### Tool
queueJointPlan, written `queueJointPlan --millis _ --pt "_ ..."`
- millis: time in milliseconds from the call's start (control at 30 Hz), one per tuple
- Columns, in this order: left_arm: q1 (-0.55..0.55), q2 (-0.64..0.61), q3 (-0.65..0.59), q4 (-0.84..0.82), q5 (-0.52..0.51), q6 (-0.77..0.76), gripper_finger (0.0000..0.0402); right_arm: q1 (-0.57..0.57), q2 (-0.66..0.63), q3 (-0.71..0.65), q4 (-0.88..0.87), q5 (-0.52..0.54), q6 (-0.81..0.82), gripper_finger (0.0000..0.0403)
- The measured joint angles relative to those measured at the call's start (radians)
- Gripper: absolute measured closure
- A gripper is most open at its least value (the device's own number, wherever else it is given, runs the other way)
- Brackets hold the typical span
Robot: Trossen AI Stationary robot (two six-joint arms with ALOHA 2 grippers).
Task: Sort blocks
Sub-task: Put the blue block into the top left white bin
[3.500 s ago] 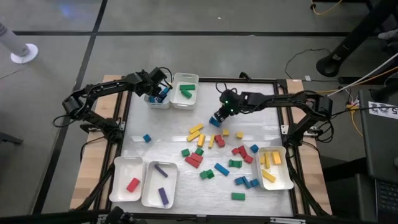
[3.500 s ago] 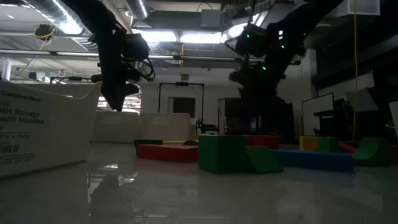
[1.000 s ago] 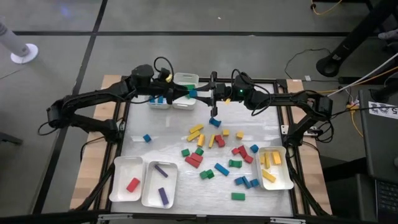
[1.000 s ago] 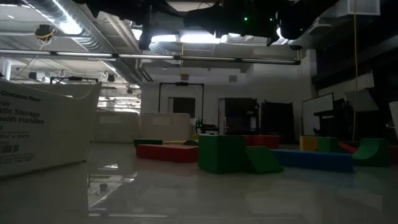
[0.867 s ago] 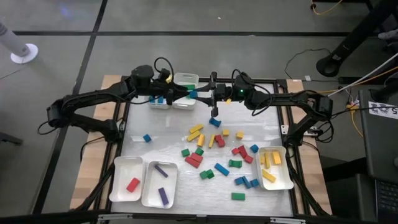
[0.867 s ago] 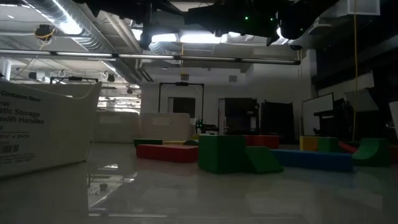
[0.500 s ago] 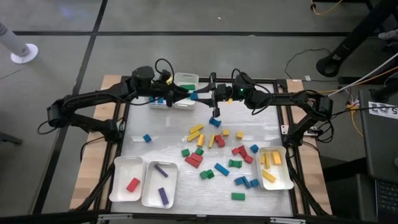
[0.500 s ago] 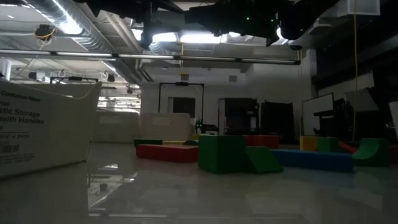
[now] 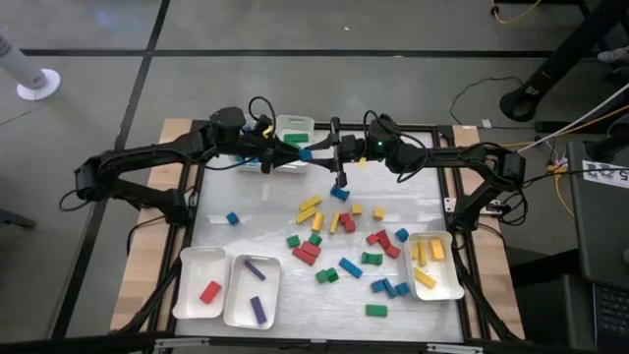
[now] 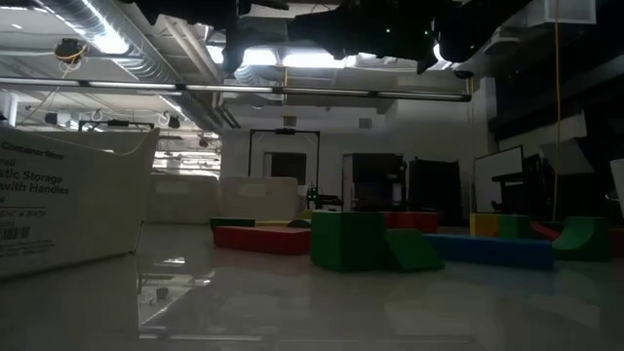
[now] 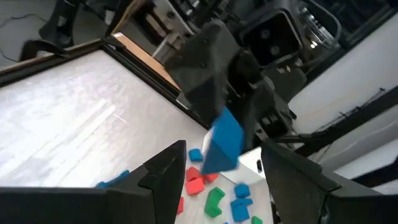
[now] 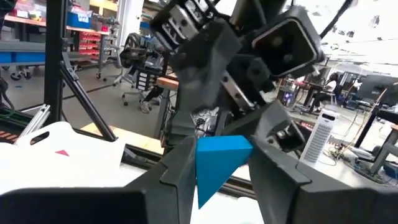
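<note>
From above, the left gripper (image 9: 292,150) and right gripper (image 9: 316,151) meet at twelve o'clock, barely shifted from a second ago. Right wrist: right gripper pinches the blue block (image 12: 219,163). Left wrist: left gripper's fingers (image 11: 163,169) stay spread, the block between them untouched.
</note>
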Motion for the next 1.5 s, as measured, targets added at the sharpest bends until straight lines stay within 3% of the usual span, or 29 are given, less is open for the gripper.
queueJointPlan --millis 333,633,1033,1300,1500 --pt "-0.042 0.004 0.0 0.001 0.0 0.0 0.0205 0.007 0.0 0.0 0.064 -0.055 0.005 0.0272" --pt "-0.066 0.004 0.0 0.119 -0.001 -0.042 0.0205 0.042 0.0 0.0 0.105 -0.052 -0.057 0.0272" --pt "-0.092 0.004 0.0 0.127 -0.001 -0.054 0.0205 0.105 0.0 0.0 0.115 0.071 -0.277 0.0272" --pt "-0.092 0.004 0.0 0.122 -0.001 -0.032 0.0207 0.112 0.0 0.0 0.163 0.097 -0.292 0.0272" --pt "-0.092 0.003 0.0 0.125 -0.001 -0.017 0.0241 0.112 0.0 0.0 0.163 0.097 -0.292 0.0272"
